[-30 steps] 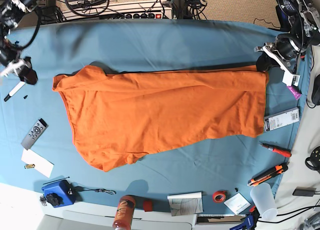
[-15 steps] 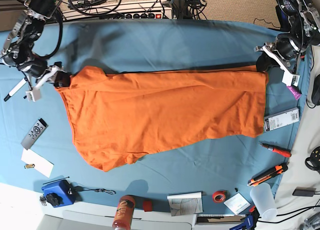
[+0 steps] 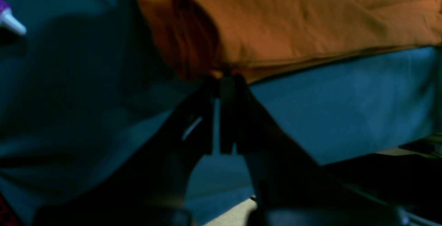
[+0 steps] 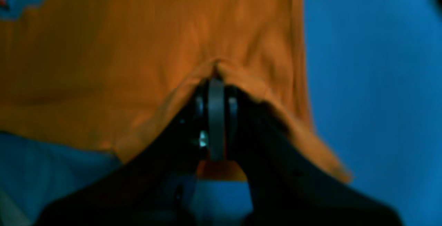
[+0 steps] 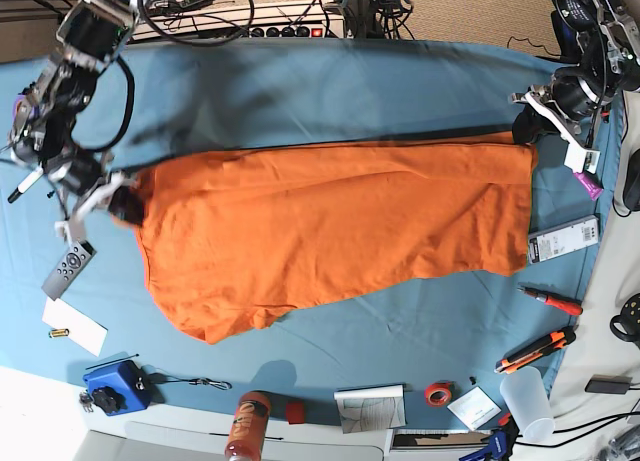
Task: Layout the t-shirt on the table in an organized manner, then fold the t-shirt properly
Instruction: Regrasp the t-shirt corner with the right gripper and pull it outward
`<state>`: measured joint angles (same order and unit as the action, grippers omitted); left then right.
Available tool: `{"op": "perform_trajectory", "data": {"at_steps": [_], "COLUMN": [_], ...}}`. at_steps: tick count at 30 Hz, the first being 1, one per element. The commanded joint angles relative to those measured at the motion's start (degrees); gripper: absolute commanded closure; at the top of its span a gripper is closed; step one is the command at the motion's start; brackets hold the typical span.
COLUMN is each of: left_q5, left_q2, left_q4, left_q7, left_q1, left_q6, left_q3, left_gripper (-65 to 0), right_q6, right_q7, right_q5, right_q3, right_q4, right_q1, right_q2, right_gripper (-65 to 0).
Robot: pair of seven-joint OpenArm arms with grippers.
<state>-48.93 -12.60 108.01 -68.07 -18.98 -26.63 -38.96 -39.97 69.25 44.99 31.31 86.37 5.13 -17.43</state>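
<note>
Your t-shirt [image 5: 330,231] lies spread across the middle of the table [image 5: 300,91], long axis running from 9 o'clock to 3 o'clock in the base view, with a loose flap sagging toward 7 o'clock.

Your right gripper [image 5: 122,207] sits at the shirt's 9 o'clock end. Its jaws are closed tight on the orange edge; in the right wrist view [image 4: 217,81] you can see the cloth bunched into a small peak at the fingertips and draped down both sides of the claw.

Your left gripper [image 5: 527,129] is at the opposite end, up at the 2 o'clock corner. Its jaws are also pressed together, pinching the hem corner of the shirt, as the left wrist view [image 3: 224,79] shows, though that picture is dark and blurred.

Both pinched corners lie on the far long edge; a remote control [image 5: 68,268] rests just beside the right gripper, at its 7 o'clock.
</note>
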Motion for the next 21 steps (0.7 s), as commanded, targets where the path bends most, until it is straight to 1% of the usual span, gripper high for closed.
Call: {"op": "perform_trajectory", "data": {"at_steps": [1,3,5,8,11,15,17,18,20,21], "left_q5": [-0.6,-0.6,-0.6,-0.6,-0.6,-0.6,-0.6,-0.6,-0.6,-0.6], "left_q2": [-0.9,-0.9,-0.9,-0.9,-0.9,-0.9,-0.9,-0.9,-0.9,-0.9], "left_q4": [1.0,1.0,1.0,1.0,1.0,1.0,1.0,1.0,1.0,1.0], "left_q7": [1.0,1.0,1.0,1.0,1.0,1.0,1.0,1.0,1.0,0.8], "left_q1": [0.3,0.3,0.2,0.2,0.2,0.2,0.3,0.2,0.2,0.2], "left_q6": [-0.2,-0.3,-0.3,-0.2,-0.3,-0.2,-0.3,-0.3,-0.3,-0.2], "left_q3": [-0.2,-0.2,-0.2,-0.2,-0.2,-0.2,-0.2,-0.2,-0.2,-0.2], "left_gripper": [0.0,0.0,0.0,0.0,0.0,0.0,0.0,0.0,0.0,0.0], "right_q6": [0.0,2.3,3.1,2.9,1.7,1.6,1.3,0.0,0.0,0.0], "right_q7": [-2.6,-5.8,-8.1,-9.7,-12.4,-15.1,-15.1,-14.7,-12.2,-10.6], "right_q5": [-1.2,-5.9,-9.1,-9.7,-10.1,-12.6,-13.1,-13.1,-12.6,-11.3], "right_q3": [0.3,0.2,0.2,0.2,0.2,0.2,0.2,0.2,0.2,0.2], "right_q4": [0.8,-0.2,-2.9,-9.3,-16.1,-24.1,-26.8,-27.5,-27.6,-27.6], "right_q1": [1.8,3.7,5.4,8.2,11.0,15.2,16.9,17.5,17.9,17.9], "right_q2": [-1.1,-1.1,-1.1,-1.1,-1.1,-1.1,-1.2,-1.2,-1.2,-1.3], "right_gripper": [0.0,0.0,0.0,0.0,0.0,0.0,0.0,0.0,-1.2,-7.4]}}
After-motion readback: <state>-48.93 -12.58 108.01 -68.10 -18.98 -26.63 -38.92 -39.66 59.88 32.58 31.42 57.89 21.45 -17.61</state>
